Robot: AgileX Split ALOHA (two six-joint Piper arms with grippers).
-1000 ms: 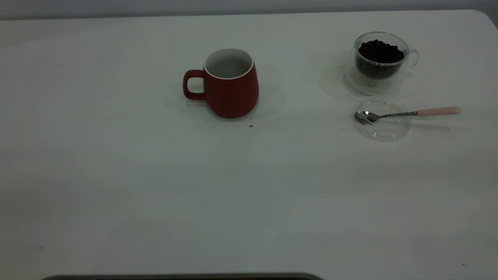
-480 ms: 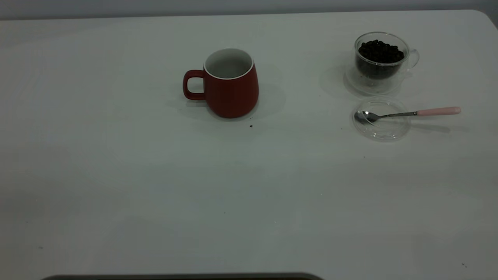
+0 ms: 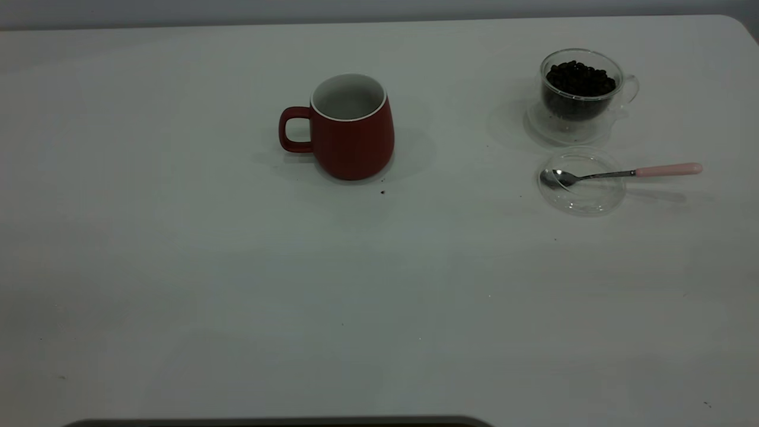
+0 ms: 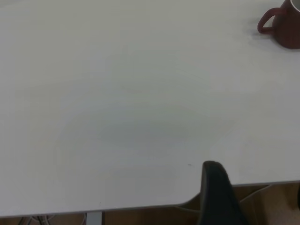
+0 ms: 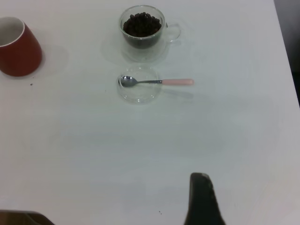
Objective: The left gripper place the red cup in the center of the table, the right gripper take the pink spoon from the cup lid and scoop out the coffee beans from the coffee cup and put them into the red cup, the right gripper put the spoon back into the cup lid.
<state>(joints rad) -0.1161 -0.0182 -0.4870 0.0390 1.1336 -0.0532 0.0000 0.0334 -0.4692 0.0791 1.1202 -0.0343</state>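
Observation:
The red cup (image 3: pixel 353 139) stands upright near the middle of the table (image 3: pixel 237 267), its handle toward the left; it also shows as the red cup (image 4: pixel 283 28) and the red cup (image 5: pixel 16 49) in the wrist views. At the right rear, the coffee cup (image 3: pixel 580 89) on its saucer holds coffee beans (image 3: pixel 578 77). In front of it lies the cup lid (image 3: pixel 584 198), with the pink spoon (image 3: pixel 628 173) resting bowl-down in it and its handle pointing right. Both arms are out of the exterior view. My left gripper (image 4: pixel 257 176) hangs open over the table's near left edge. My right gripper (image 5: pixel 251 187) is open, well short of the cup lid (image 5: pixel 138 96).
A tiny dark speck (image 3: pixel 382 192) lies just in front of the red cup. A dark strip (image 3: pixel 278 422) runs along the bottom of the exterior view. The left wrist view shows the table's edge (image 4: pixel 140 205) with floor below it.
None of the cups, lid or spoon has moved. A faint shadow over the near left part of the table is still there.

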